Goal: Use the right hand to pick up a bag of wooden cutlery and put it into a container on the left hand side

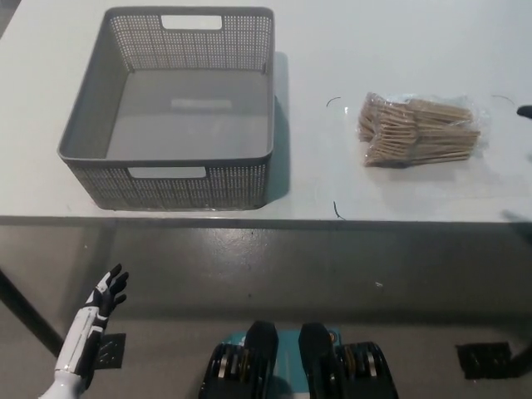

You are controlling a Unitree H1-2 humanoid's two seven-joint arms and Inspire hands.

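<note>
A clear bag of wooden cutlery lies flat on the white table, right of centre. A grey perforated basket stands empty on the table's left side. Only a small black tip of my right hand shows at the picture's right edge, level with the bag and apart from it; the rest is out of frame. My white left hand rests low at the lower left, below the table's front edge, open and holding nothing.
The table's front edge runs across the middle of the view, with grey floor below it. Thin dark marks on the tabletop surround the bag's spot. A gap of bare table separates basket and bag.
</note>
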